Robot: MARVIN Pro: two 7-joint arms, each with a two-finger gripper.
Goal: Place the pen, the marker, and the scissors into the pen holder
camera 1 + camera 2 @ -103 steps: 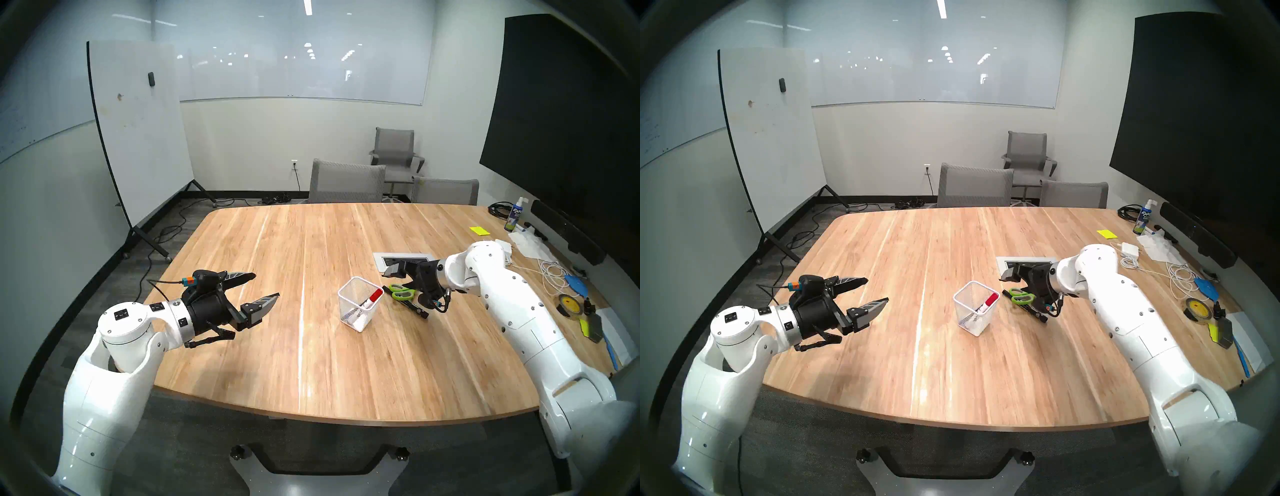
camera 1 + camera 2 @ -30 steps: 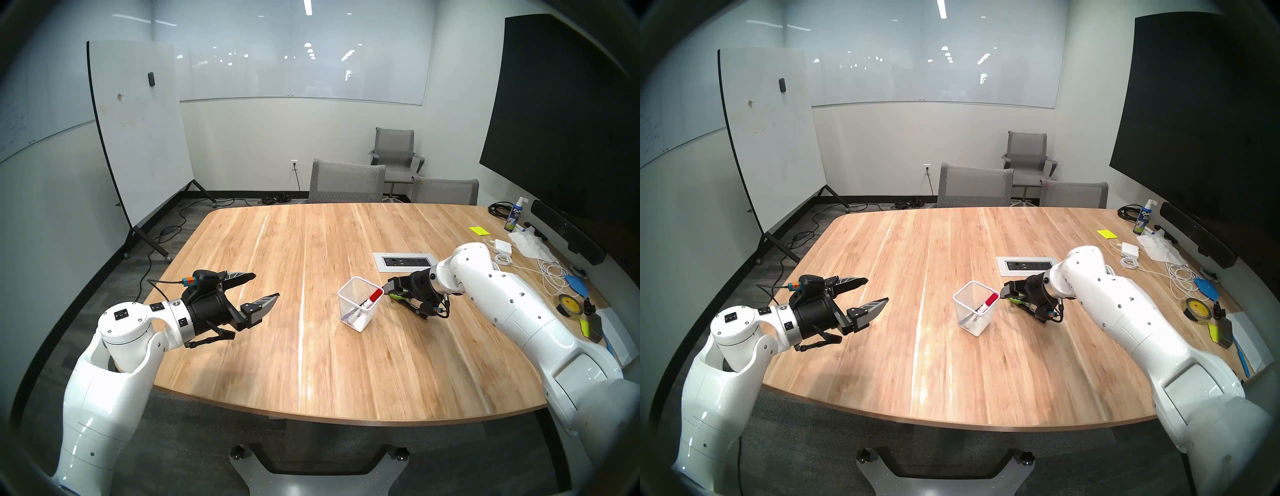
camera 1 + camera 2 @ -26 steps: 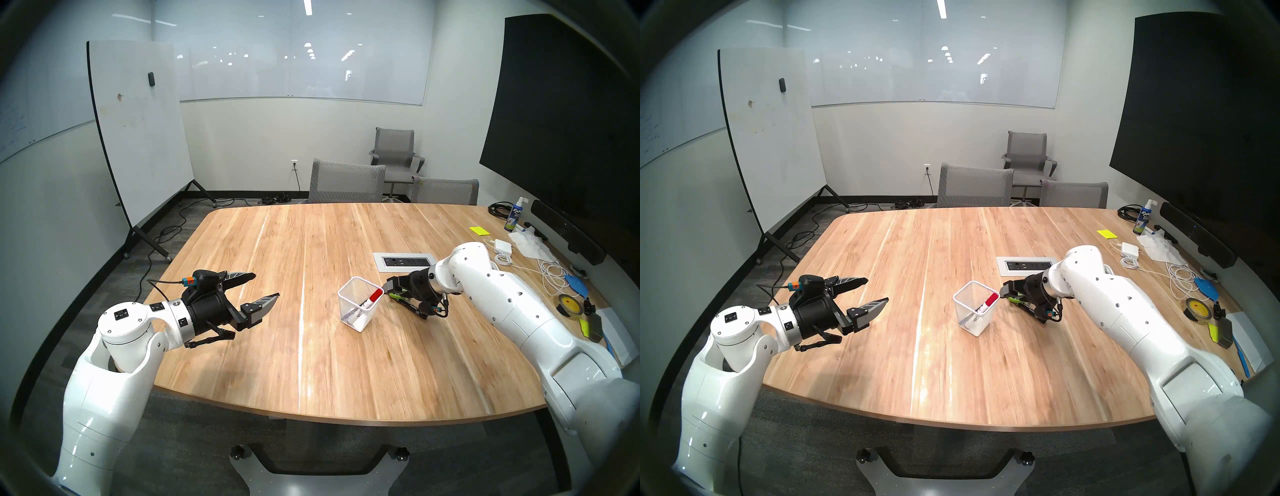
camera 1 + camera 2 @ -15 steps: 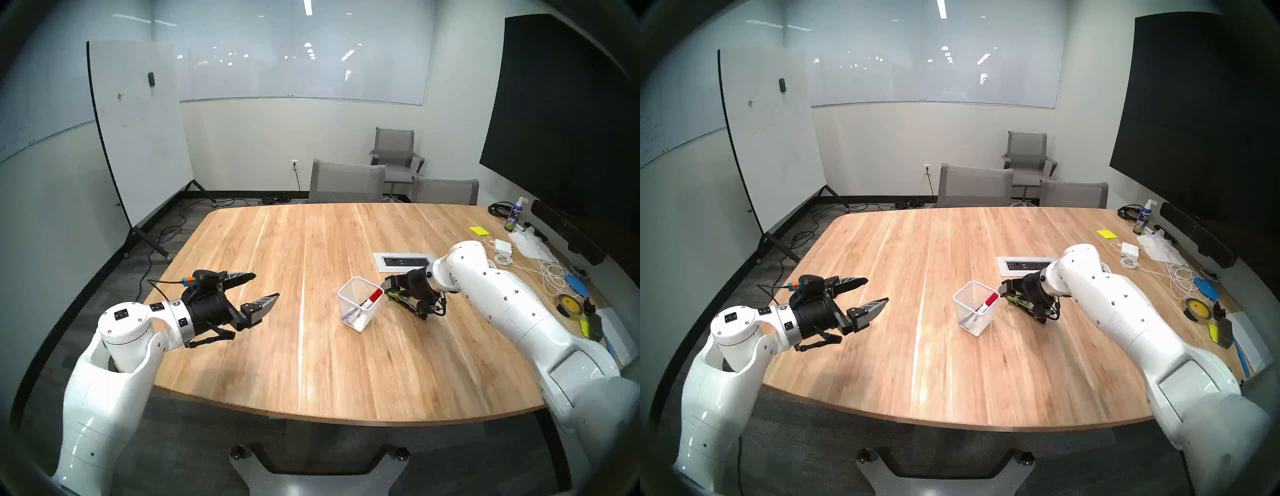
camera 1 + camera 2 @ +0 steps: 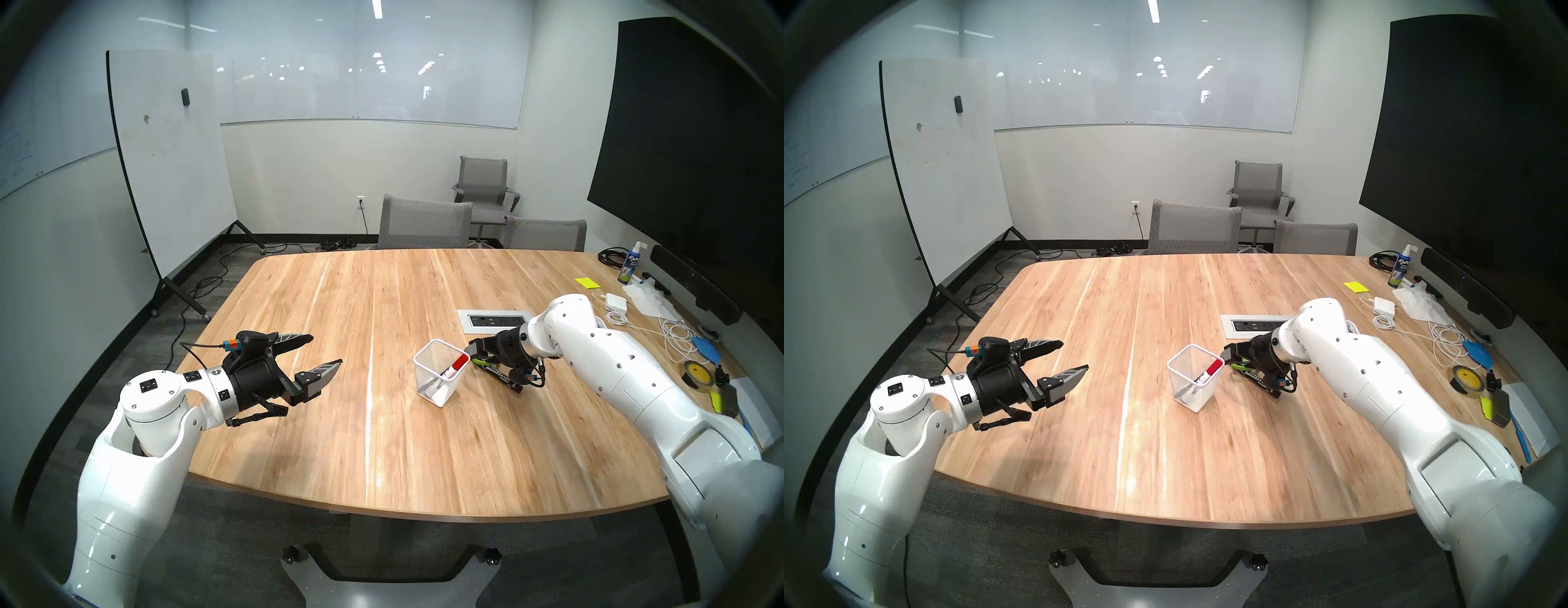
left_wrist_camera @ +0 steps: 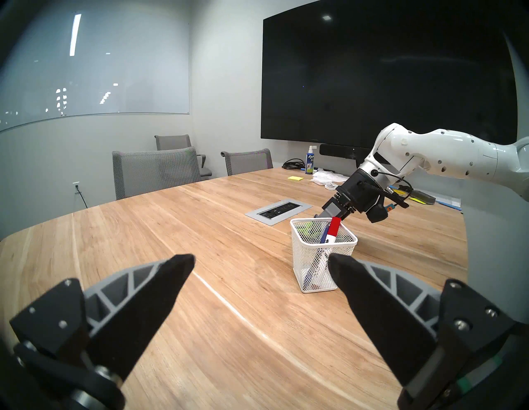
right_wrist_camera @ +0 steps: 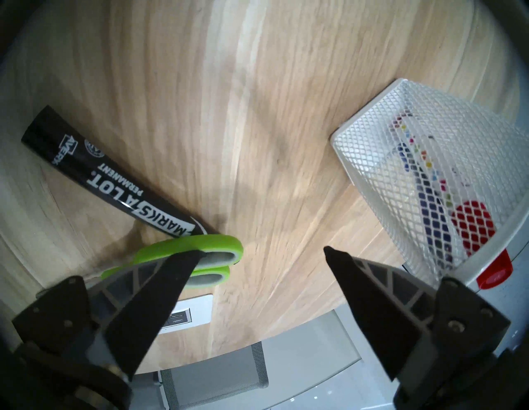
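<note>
Head view: we see the left gripper [image 5: 320, 354] level at centre-left, jaws wide, empty. Right wrist view: the right gripper [image 7: 262, 252], spread wide, tilts down between lime-green looped scissors [image 7: 223, 246], lower left, and white wire-mesh pen holder [image 7: 423, 160], right.

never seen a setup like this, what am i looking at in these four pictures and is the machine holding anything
It is a robot with two white arms, each ending in a two-fingered gripper. Two pictures come from cameras on its head and look down on a wooden table. The other two come from cameras on the wrists, so black fingers show at their bottom corners.

On the table stands a white mesh pen holder with a red-capped marker and a blue pen in it. Beside it lie green-handled scissors resting against a black marker.

The left gripper hangs open over the table, away from everything. The right gripper is open too, low next to the scissors. Neither holds anything.
</note>
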